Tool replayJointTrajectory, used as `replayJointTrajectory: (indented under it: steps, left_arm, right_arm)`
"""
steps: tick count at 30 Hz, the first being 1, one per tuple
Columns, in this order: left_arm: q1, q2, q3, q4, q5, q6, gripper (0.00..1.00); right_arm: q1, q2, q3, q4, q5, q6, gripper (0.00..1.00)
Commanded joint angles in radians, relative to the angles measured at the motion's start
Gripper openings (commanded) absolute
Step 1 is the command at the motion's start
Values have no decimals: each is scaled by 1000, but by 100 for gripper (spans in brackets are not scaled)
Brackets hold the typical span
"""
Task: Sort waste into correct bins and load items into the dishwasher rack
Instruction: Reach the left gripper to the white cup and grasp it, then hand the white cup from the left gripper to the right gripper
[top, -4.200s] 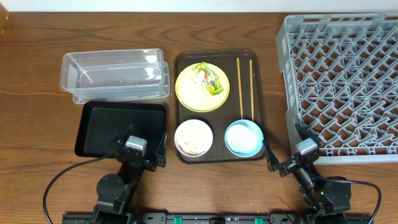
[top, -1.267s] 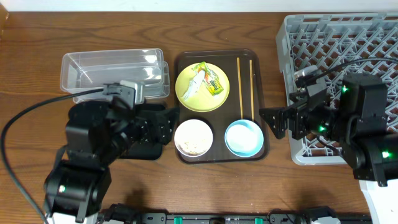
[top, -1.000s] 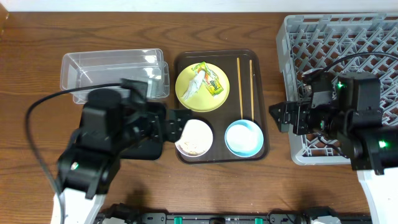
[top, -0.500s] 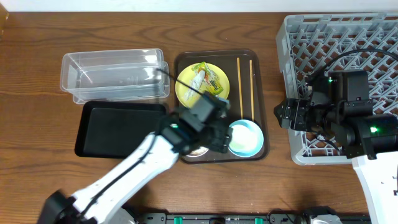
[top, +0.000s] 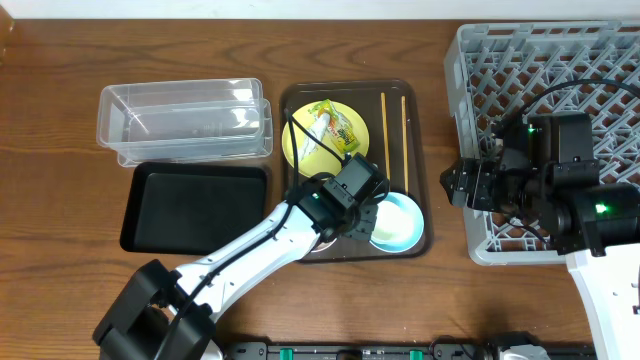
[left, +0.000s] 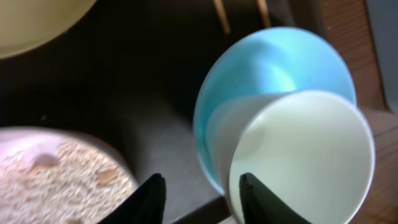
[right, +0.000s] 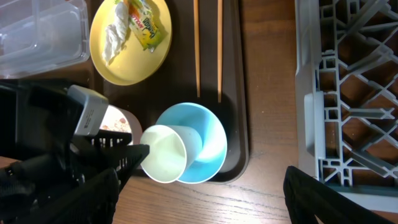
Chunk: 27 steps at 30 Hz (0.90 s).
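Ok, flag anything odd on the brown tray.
The white cup stands upright inside the light blue bowl. Nothing looks spilled or damaged.

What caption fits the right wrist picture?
A white cup stands in the blue bowl on the brown tray, beside the grey rack.

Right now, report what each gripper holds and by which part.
Nothing is held: left gripper closing on the rim of the white cup; right gripper open, empty.
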Motion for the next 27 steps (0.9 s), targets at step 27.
replayJointTrajectory:
  steps: [27]
  left_arm:
    - [218,-304,53,17,479,-12,6]
  right_arm:
    - [-13,-4,17,6,-142,-117,80]
